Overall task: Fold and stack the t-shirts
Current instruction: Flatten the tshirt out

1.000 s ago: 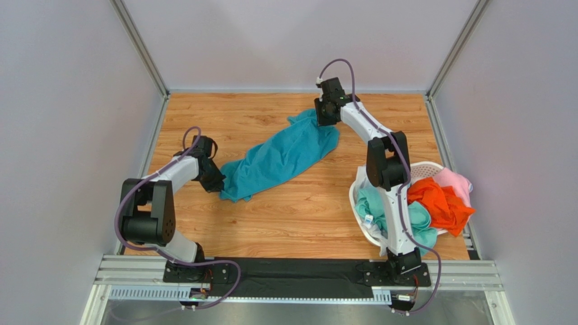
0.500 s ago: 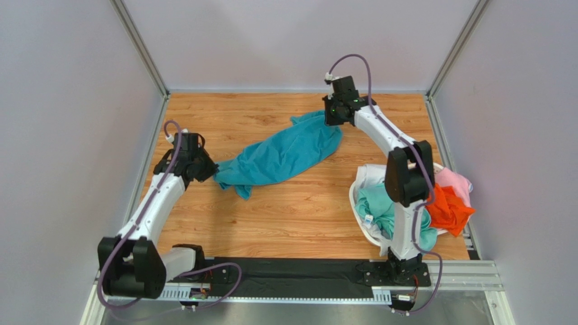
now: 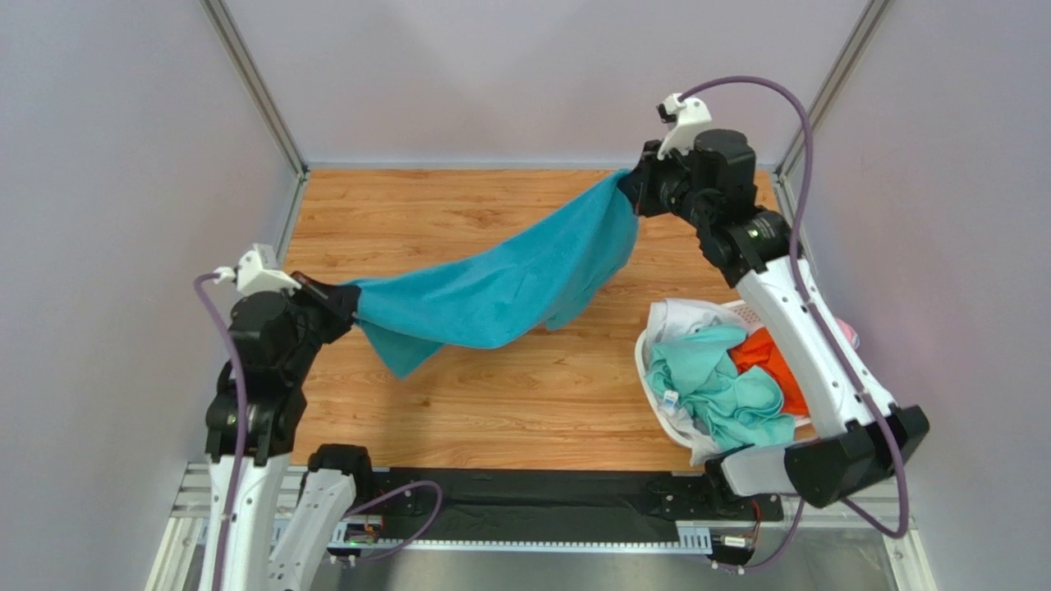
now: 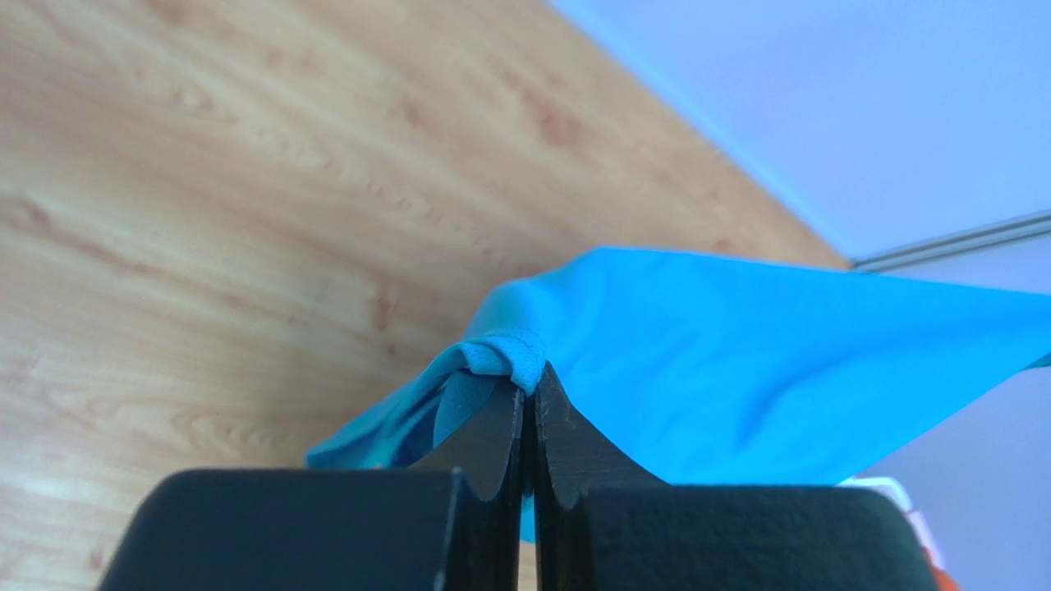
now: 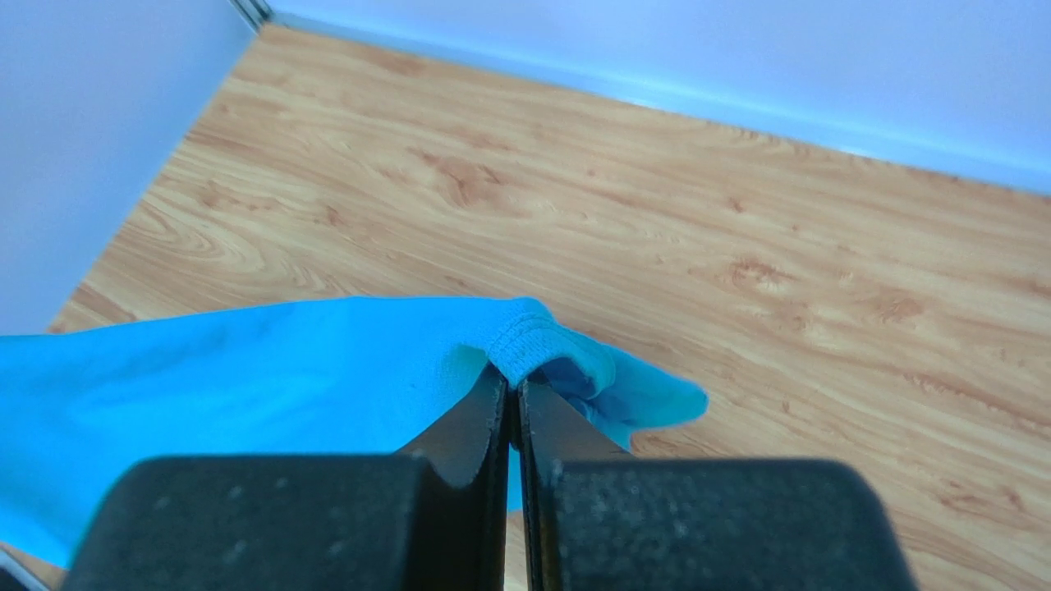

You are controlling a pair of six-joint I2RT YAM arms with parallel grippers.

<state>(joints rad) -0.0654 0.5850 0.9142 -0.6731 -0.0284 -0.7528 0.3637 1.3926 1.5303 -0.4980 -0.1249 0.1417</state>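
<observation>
Aloft, teal t-shirt (image 3: 494,289), sagging sling (soft ribbed knit), woodgrain table (image 3: 518,394)

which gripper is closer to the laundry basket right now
Right. The right gripper is well beyond the basket, above the bare table, clamped on the teal shirt; the left gripper holds the shirt's other end, well off on the robot's left side.

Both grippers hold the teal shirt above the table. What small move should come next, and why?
Probably draw them slightly further apart. The left gripper and right gripper are each shut on an end of the teal t-shirt, but its middle sags toward the table and looks bunched, not spread flat.
</observation>
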